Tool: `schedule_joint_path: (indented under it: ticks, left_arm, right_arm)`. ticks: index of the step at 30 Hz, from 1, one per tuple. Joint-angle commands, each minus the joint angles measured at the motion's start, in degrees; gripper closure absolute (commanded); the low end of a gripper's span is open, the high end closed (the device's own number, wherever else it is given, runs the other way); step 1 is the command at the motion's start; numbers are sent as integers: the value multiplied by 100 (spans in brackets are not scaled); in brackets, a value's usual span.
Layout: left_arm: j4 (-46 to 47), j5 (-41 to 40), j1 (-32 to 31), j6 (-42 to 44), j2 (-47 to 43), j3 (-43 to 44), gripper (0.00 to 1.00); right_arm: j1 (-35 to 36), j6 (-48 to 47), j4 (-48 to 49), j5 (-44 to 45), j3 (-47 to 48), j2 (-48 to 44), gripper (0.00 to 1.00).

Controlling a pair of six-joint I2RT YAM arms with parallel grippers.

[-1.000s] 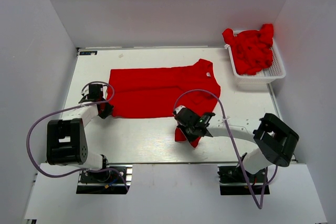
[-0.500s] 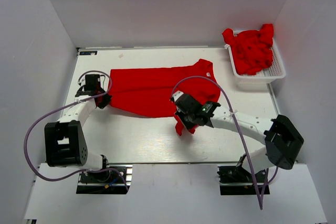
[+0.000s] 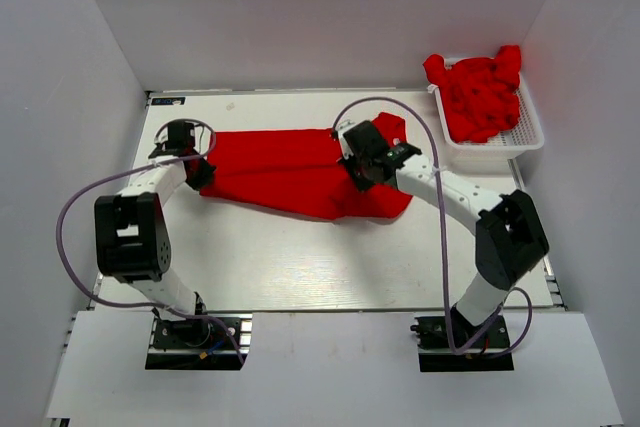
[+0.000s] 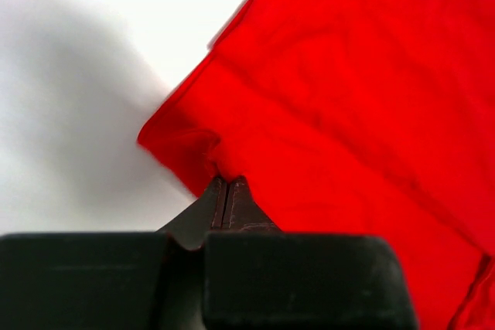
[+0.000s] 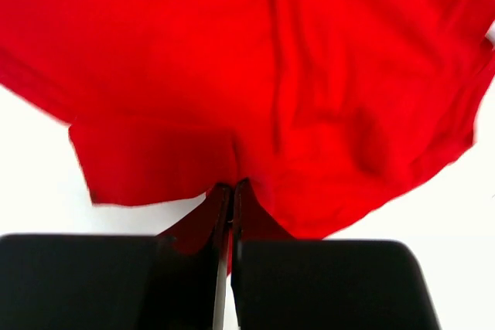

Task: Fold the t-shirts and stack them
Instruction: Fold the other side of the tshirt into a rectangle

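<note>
Item: one red t-shirt [image 3: 285, 169], lying crosswise on the far half of the table [image 3: 300, 257], hem end to the left, collar end to the right, near long edge raised and partly doubled over the body. Left end: left gripper [image 4: 228, 185], jaws closed tight on a puckered corner of the hem. Right end: right gripper [image 5: 230, 189], jaws closed likewise on a pinch of cloth near the sleeve, a squared flap of fabric showing beside it. Further stock: heaped t-shirts [image 3: 480, 92], unfolded, in the white basket [image 3: 528, 135] at the far right corner, well apart from the working piece. Step in hand, by judgement: the lengthwise fold, near edge carried to the far edge. Handling notes: the right pinch travels faster and higher than the left; cloth held lightly taut between the two arms, not stretched; carried edge laid on the far edge before either hand lets go. Risk: the right end is bunched, and the sleeve may tuck under crooked.
</note>
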Motion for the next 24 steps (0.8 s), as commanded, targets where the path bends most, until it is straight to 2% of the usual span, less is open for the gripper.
schedule_joint_path:
  ticks: [1, 11, 24]
  left_arm:
    - [-53, 128, 16, 65, 282, 481, 100]
    - [-229, 128, 16, 65, 968, 1185, 100]
    - [-396, -39, 69, 118, 1084, 1633, 100]
  right_arm:
    - [-273, -583, 3, -411, 654, 233, 100]
    - [-985, -1137, 179, -623, 1674, 954, 100]
    - [-1601, -1375, 29, -966, 2553, 1499, 100]
